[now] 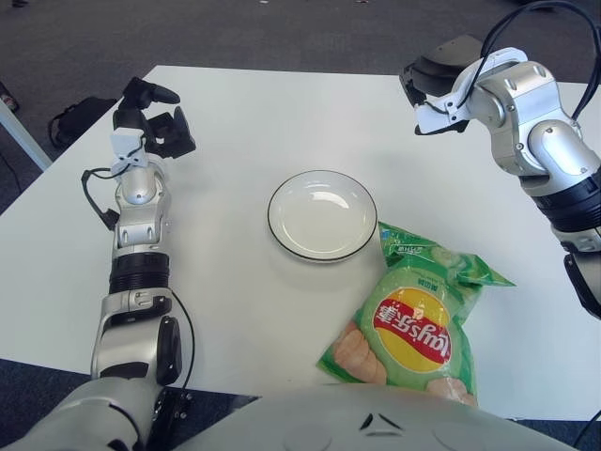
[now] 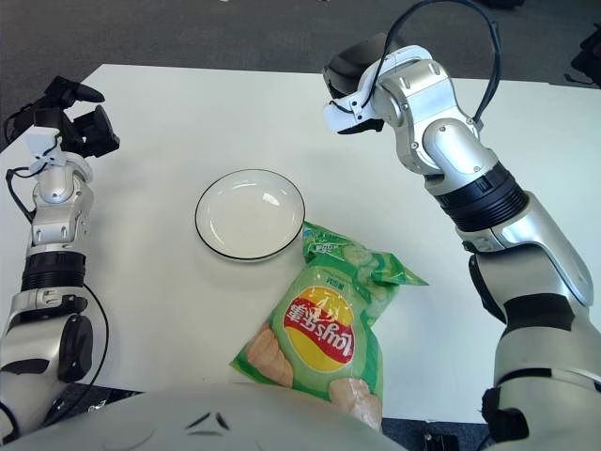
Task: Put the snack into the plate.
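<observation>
The snack, a green chip bag (image 1: 413, 324) with a red and yellow logo, lies flat near the table's front edge, its top corner just right of the plate. The white plate (image 1: 322, 216) with a dark rim sits mid-table with nothing on it. My right hand (image 1: 430, 80) is raised over the far right of the table, well beyond the plate and bag, turned so that mostly its wrist and dark palm (image 2: 352, 66) show. It holds nothing that I can see. My left hand (image 1: 150, 117) shows at the far left with fingers curled, holding nothing.
The white table (image 1: 244, 122) ends close in front of the bag, where my torso (image 1: 376, 423) fills the bottom of the view. A black object (image 1: 80, 117) lies on the dark floor past the left edge. A black cable (image 1: 554, 14) loops above my right forearm.
</observation>
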You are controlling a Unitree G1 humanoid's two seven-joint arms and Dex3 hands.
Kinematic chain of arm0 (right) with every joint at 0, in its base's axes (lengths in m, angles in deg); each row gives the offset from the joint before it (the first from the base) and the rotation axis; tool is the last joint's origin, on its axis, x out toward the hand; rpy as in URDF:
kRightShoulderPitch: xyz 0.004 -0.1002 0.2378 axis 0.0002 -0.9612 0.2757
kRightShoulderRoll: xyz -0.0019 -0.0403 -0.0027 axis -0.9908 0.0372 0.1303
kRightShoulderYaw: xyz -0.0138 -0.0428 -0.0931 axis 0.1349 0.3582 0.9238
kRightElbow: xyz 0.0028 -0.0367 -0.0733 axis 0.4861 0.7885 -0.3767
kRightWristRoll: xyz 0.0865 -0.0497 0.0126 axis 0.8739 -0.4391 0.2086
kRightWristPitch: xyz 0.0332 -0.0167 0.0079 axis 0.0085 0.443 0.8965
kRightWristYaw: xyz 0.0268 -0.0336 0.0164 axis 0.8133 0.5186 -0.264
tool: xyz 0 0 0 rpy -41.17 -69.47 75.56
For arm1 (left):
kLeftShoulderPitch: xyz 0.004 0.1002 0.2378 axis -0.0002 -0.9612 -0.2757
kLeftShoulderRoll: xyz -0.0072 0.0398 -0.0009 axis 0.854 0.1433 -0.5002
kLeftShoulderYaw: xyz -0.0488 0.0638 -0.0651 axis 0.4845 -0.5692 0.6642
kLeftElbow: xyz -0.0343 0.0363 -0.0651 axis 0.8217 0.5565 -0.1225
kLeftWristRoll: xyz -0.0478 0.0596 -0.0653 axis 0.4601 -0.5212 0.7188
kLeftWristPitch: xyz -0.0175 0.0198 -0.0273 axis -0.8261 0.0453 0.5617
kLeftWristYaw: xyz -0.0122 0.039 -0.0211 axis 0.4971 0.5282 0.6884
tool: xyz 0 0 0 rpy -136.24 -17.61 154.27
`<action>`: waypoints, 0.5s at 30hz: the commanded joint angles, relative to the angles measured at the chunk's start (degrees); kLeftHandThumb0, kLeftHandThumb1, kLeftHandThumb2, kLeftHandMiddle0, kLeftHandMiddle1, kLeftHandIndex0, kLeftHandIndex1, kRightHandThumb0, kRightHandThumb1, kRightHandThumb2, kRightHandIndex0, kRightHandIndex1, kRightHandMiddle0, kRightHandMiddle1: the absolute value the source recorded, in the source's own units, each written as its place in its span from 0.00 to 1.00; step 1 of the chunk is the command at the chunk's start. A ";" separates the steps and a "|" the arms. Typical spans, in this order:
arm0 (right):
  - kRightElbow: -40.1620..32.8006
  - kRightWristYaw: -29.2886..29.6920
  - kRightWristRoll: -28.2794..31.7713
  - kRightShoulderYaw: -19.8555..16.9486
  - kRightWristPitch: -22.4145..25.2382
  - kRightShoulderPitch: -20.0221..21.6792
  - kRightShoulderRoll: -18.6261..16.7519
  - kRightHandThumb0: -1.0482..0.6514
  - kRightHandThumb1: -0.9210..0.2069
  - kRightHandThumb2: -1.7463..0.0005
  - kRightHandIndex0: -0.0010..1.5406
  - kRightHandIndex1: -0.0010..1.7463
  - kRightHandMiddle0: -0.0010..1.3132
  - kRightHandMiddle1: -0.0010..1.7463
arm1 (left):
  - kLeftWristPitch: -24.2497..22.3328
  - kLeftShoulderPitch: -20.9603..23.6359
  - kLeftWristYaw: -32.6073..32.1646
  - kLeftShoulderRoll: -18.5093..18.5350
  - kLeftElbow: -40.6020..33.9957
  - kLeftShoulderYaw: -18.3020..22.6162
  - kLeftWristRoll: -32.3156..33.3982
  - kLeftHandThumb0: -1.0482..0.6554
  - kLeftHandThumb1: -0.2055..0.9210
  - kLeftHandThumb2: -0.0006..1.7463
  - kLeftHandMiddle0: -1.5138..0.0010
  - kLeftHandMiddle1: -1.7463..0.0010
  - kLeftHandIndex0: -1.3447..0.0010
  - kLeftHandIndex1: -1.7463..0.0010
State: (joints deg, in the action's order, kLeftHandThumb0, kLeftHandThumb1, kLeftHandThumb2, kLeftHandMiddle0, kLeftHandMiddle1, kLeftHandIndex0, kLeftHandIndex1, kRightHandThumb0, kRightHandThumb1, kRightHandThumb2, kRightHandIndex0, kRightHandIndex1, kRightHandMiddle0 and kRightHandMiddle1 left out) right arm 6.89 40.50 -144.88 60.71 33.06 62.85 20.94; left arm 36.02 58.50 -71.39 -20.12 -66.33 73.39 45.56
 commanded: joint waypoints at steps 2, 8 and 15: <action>-0.70 0.46 -1.71 -1.76 -1.23 -0.45 -0.75 0.35 0.47 0.30 0.58 1.00 0.42 1.00 | -0.45 0.49 0.76 0.54 0.34 0.44 0.70 0.34 0.50 0.73 0.20 0.00 0.56 0.00; -4.05 -34.15 45.42 -7.65 0.39 -8.75 -3.25 0.20 0.10 0.37 0.27 0.52 0.09 0.73 | -0.59 0.38 0.72 0.62 0.42 0.37 0.33 0.34 0.50 0.73 0.19 0.00 0.56 0.00; -4.69 -31.76 44.15 -7.13 -1.68 -8.91 -1.32 0.18 0.01 0.42 0.20 0.39 0.01 0.66 | -0.28 0.28 1.03 0.80 0.50 0.32 0.36 0.34 0.50 0.73 0.19 0.00 0.56 0.00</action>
State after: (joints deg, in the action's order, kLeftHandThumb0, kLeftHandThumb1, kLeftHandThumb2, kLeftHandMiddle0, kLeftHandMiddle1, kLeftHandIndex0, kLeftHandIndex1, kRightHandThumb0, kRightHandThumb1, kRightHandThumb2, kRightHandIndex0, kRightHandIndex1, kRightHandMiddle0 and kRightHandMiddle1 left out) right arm 5.48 20.81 -117.48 57.19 31.62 58.80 19.62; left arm 36.02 58.50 -70.95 -20.14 -66.27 73.22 45.54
